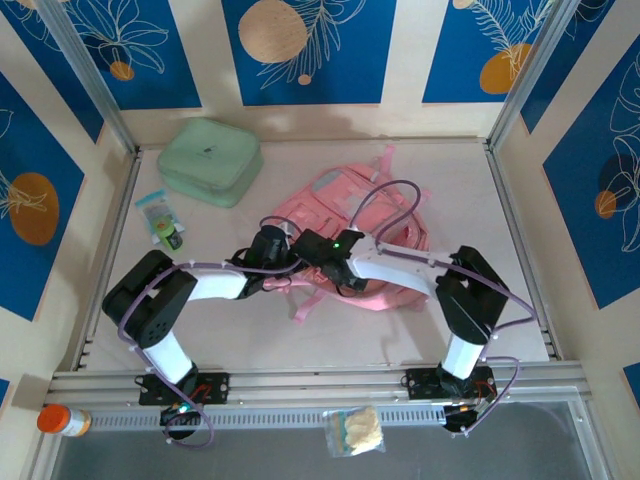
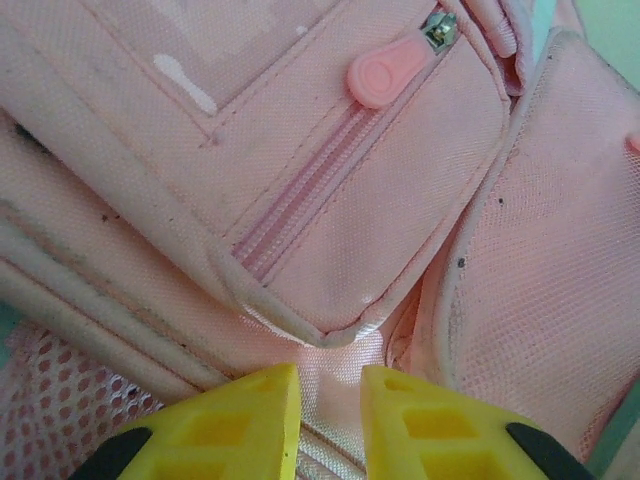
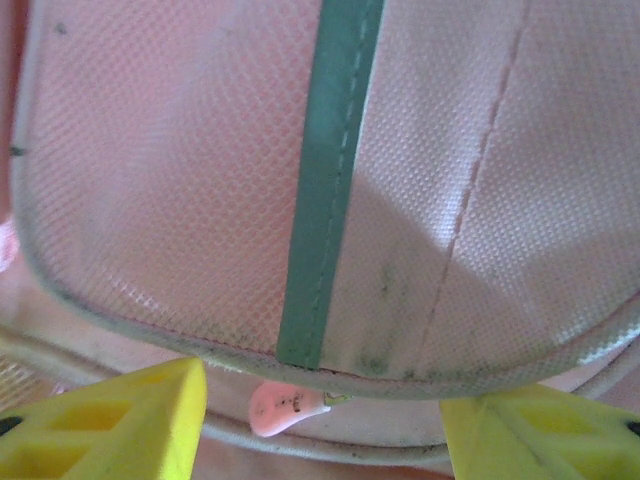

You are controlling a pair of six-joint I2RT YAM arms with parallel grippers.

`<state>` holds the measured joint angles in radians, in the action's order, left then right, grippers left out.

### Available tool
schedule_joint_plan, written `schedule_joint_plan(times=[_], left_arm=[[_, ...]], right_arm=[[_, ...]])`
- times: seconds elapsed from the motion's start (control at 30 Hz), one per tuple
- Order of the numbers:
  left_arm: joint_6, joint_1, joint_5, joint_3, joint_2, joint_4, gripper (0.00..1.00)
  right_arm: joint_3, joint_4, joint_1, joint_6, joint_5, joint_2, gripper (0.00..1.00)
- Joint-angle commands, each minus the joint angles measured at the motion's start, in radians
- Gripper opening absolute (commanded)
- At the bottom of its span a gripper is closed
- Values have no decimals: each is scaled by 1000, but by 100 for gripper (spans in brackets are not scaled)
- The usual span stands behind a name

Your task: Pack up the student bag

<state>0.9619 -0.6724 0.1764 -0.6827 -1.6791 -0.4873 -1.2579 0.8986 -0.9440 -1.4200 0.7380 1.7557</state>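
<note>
1. Left gripper: the yellow fingers stand close together with a thin gap between them. Shiny pink cloth of the bag shows in that gap. I cannot tell whether the jaws pinch it or merely sit over it, since their inner faces are hidden.
2. Just beyond the tips lies a pocket corner. Its zip runs up to a round pink pull. Mesh shows at the lower left, partly cut off by the frame.
3. Right gripper: the jaws are released, with the fingers far apart at the two lower corners and nothing between them in a grip.
4. In that gap, under a curved panel edge, a small pink tab peeks out, half hidden by the edge.
5. The pale panel above carries a green stripe, with dark smudges near its rim.
6. From above, both wrists meet over the bag's near side and cover it. The fingers are hard to make out there under the dark housings and cables.
7. The bag lies flat on the table, middle to right. A strap loop trails toward the arm bases.
8. A mint case sits well apart from the bag at the far left. A small packet lies near the case, its contents too small to tell.
9. On the near rail are an orange-capped bottle and a clear pouch of pale bits.
</note>
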Motion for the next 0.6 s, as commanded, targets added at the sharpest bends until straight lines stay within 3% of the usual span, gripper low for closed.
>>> schedule_joint_plan(times=[0.0, 0.17, 0.47, 0.57], left_arm=[[10, -23, 18, 35, -25, 102, 24], [-1, -24, -14, 32, -7, 132, 23], [-17, -18, -45, 20, -19, 158, 22], [-22, -18, -41, 11, -19, 165, 22]], right_arm=[[-46, 55, -15, -72, 112, 52, 63], [-57, 143, -46, -132, 120, 105, 63], [19, 243, -83, -125, 147, 36, 45], [72, 169, -67, -62, 116, 2, 43]])
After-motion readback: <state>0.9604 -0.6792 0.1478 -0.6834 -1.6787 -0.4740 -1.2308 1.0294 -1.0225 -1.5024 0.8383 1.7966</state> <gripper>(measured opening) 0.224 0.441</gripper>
